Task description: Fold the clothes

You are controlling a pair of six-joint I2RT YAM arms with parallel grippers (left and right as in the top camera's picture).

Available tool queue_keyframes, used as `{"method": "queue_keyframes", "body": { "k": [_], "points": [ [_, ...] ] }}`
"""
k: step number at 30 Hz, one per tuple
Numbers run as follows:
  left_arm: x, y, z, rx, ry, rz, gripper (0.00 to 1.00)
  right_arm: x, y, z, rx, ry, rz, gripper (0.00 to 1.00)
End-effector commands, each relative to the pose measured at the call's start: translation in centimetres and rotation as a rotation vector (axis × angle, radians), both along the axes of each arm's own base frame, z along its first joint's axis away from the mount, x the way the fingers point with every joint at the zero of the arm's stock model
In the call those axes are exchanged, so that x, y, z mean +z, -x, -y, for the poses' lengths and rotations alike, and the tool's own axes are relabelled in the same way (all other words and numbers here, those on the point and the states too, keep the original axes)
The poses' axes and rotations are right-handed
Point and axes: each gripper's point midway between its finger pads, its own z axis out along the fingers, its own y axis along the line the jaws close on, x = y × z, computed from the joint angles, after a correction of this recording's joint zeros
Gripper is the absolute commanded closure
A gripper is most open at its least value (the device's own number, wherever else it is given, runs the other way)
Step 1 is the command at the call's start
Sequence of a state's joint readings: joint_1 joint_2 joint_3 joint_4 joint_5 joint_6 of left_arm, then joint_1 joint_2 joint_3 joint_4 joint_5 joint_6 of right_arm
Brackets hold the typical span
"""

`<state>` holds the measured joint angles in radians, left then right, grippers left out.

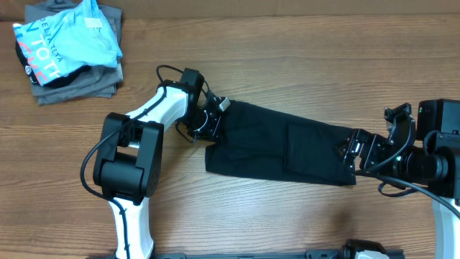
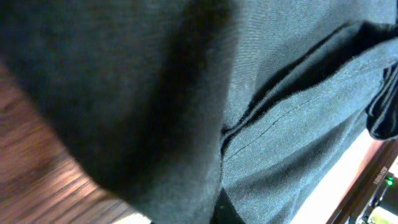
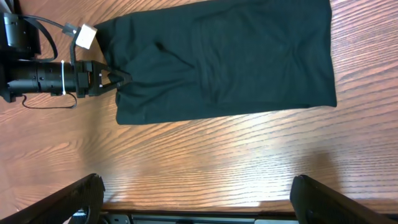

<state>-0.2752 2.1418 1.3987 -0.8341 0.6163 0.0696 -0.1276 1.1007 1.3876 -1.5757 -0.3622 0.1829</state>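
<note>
Laid out as a long, narrow band across the middle of the brown wood-grain table: a plain black short-sleeved T-shirt of soft fabric, long axis running left to right and dipping slightly toward the right end. Pinched at the left short edge by the black two-finger left gripper, jaws closed on the cloth just below a small white part of the gripper itself. Attended at the opposite short edge by the black right gripper, jaws spread wide, holding nothing, and by its own wrist view clear of the cloth with bare wood between. One arm at each end, then, with only the left one gripping; for a lengthwise fold, probably a matter of carrying that pinched end over toward the right along the axis. Sleeves tucked out of sight, sides seemingly folded in, a layered edge crossing the middle; mostly flat, faintly wrinkled. Well apart, at the table's far left corner: folded grey garments under a crumpled light blue shirt.
</note>
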Motion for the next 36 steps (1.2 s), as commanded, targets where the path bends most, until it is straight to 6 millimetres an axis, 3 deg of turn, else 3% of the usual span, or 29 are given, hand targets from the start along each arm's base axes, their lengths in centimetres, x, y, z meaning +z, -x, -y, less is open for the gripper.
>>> {"method": "queue_keyframes", "body": {
  "k": [1,6,11,17,20,24,32,36],
  "points": [
    [-1.3,-0.2,-2.0,0.049,-0.126,-0.025,0.96,0.5,0.0,-0.2,0.021,0.003,0.024,0.0],
    [-0.4,-1.1,-7.0,0.106,-0.344,-0.052,0.96,0.5,0.0,-0.2,0.031,0.007,0.028,0.0],
    [2.9,-2.3,-13.6,0.254,-0.617,-0.091,0.96,-0.2,-0.3,-0.1,0.033,0.007,0.025,0.0],
    [8.1,-3.4,-14.4,0.334,-0.62,-0.102,0.96,-2.5,-1.4,0.0,0.029,0.002,0.009,0.0],
    [10.5,-3.4,-12.9,0.328,-0.577,-0.089,0.96,-4.6,-2.0,-0.5,0.04,-0.035,-0.023,0.0],
    [13.1,-2.1,-8.7,0.261,-0.482,-0.102,0.96,-8.6,-2.8,-1.6,0.059,-0.119,-0.101,0.0],
    [13.3,0.9,-1.4,0.092,-0.469,-0.07,0.96,-15.3,-3.7,-2.0,0.062,-0.173,-0.242,0.0],
    [13.3,2.2,1.6,0.035,-0.461,-0.046,0.96,-16.9,-4.2,-2.4,0.076,-0.181,-0.283,0.0]
  ]
}}
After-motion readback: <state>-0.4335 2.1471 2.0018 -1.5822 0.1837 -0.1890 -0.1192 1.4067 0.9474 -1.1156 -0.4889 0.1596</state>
